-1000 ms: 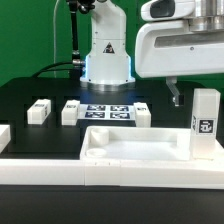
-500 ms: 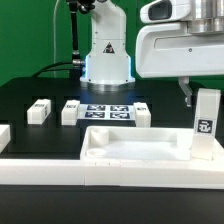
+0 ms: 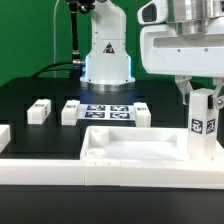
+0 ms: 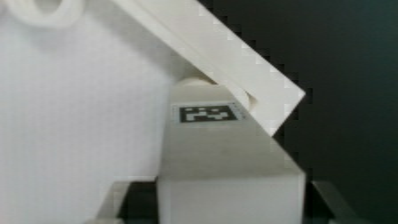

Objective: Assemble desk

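The desk's white rimmed panel lies at the front of the black table. One white tagged leg stands upright at the panel's corner on the exterior view's right. My gripper is down over the top of this leg, with one finger on each side, shut on it. In the wrist view the leg fills the space between my dark fingers, and its tag faces the camera. Three more white legs lie behind the panel.
The marker board lies flat behind the panel, between the loose legs. A long white rail runs along the front edge. The arm's white base stands at the back.
My gripper has turned and closed round the upright leg. The leg has shifted slightly toward the exterior view's left. The panel and loose legs have not moved.
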`<state>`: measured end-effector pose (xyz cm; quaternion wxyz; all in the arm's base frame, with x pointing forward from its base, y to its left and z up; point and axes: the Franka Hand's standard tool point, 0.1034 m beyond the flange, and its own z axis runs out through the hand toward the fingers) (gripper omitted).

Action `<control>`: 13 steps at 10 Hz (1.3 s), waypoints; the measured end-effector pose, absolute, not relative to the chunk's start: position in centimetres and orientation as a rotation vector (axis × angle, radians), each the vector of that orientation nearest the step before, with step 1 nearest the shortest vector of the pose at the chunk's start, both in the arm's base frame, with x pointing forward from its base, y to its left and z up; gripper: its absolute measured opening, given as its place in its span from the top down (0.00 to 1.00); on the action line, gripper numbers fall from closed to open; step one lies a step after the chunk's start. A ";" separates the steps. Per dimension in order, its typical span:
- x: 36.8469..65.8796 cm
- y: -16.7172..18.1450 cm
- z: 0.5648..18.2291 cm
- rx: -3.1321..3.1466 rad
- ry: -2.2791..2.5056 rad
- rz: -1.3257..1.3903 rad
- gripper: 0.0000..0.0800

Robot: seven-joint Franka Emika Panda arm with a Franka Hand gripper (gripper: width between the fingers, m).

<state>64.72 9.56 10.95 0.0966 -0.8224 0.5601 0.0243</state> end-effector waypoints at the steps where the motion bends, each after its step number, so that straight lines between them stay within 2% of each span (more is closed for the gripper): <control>1: 64.7 9.6 11.0 -2.290 1.820 0.113 0.63; 5: 64.5 10.3 10.9 -2.139 1.990 0.139 0.63; 6: 64.4 10.3 10.8 -2.188 1.938 0.134 0.40; 7: 63.6 10.6 10.6 -2.408 1.727 0.174 0.26; 8: 63.8 10.8 10.8 -2.539 1.541 0.158 0.26; 9: 63.7 10.9 10.8 -2.651 1.348 0.139 0.20; 13: 63.7 10.6 10.7 -2.841 0.923 0.091 0.19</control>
